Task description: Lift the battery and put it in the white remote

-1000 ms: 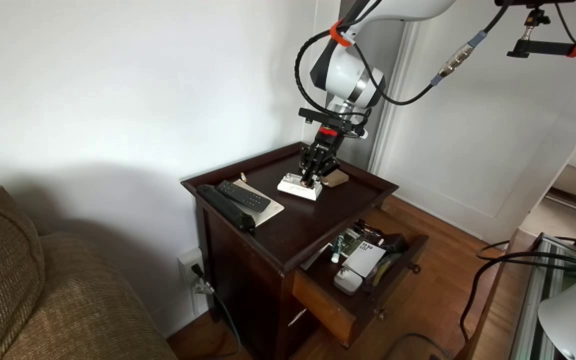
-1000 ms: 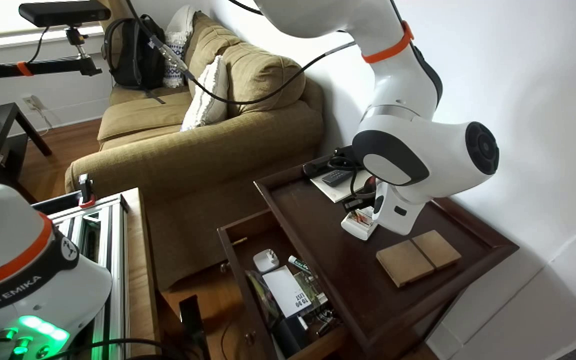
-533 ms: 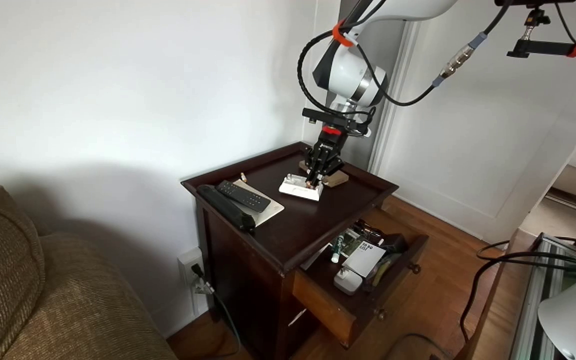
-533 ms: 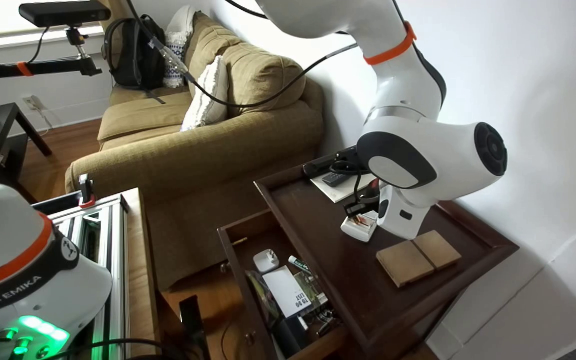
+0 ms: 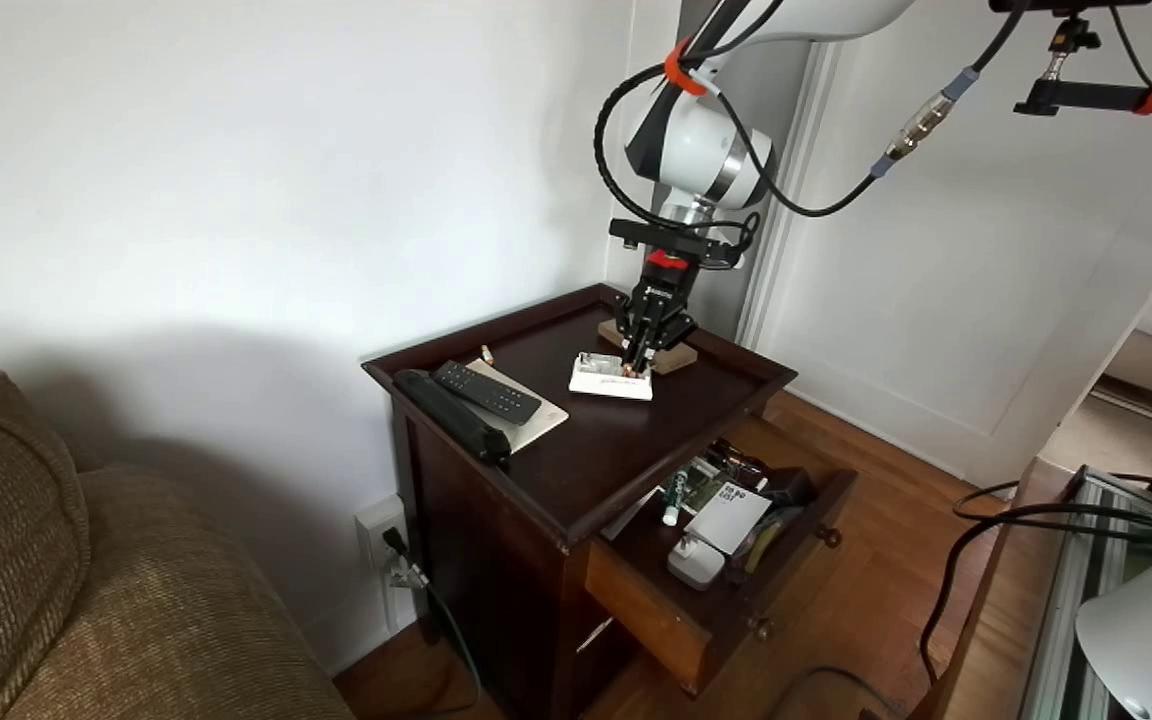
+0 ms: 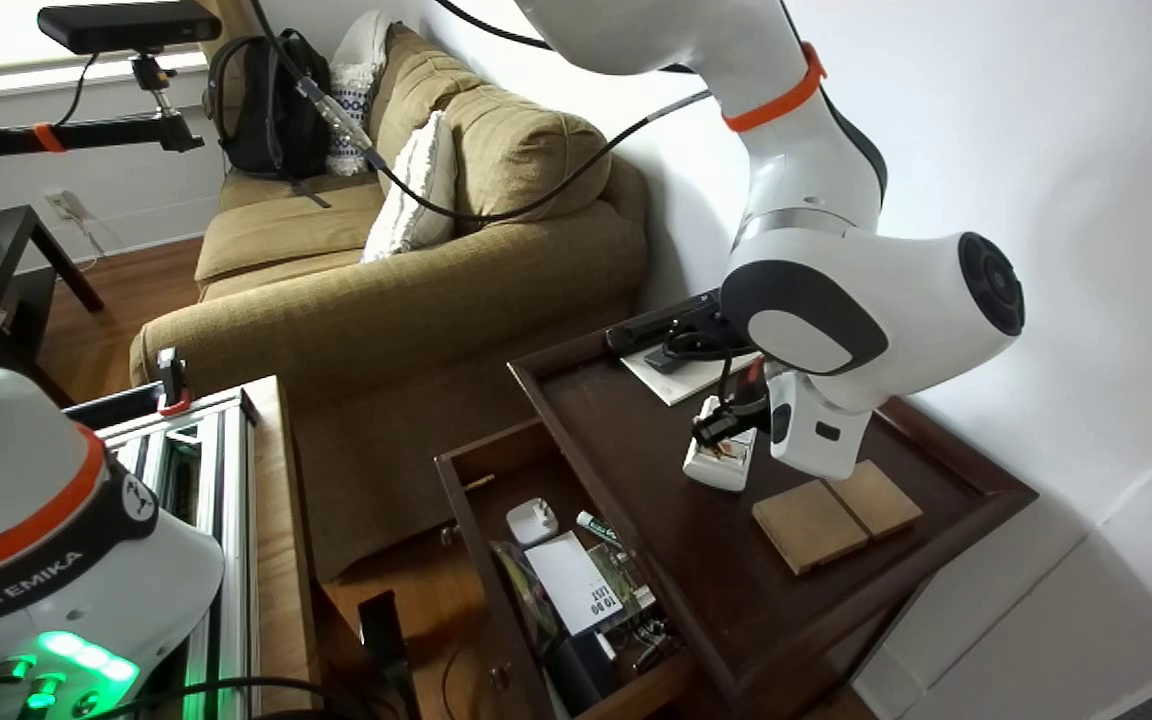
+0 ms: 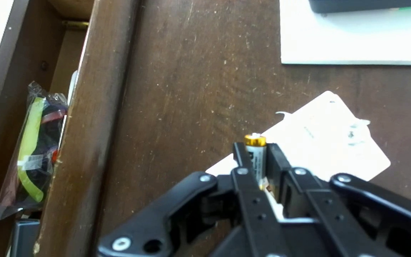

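Note:
The white remote (image 5: 611, 380) lies on the dark tabletop, and its open upper side faces up. It also shows in an exterior view (image 6: 716, 472) and as a bright white shape in the wrist view (image 7: 319, 142). My gripper (image 7: 255, 150) is shut on the battery (image 7: 258, 160), which has a gold end and a pale body and stands between the two fingers. In an exterior view the gripper (image 5: 636, 362) is tilted down at the remote's right end. The battery's lower end is hidden, so I cannot tell whether it touches the remote. Orange bits show inside the remote.
A tan notebook (image 6: 836, 515) lies beside the remote. A black remote (image 5: 488, 392) and a long black case (image 5: 451, 415) lie on white paper (image 5: 536, 425). A small white-and-orange cylinder (image 5: 487, 355) is near the wall. The filled drawer (image 5: 651, 610) stands open below.
The white remote has shifted right and turned slightly in an exterior view. My gripper has moved slightly right with it, still shut on the battery.

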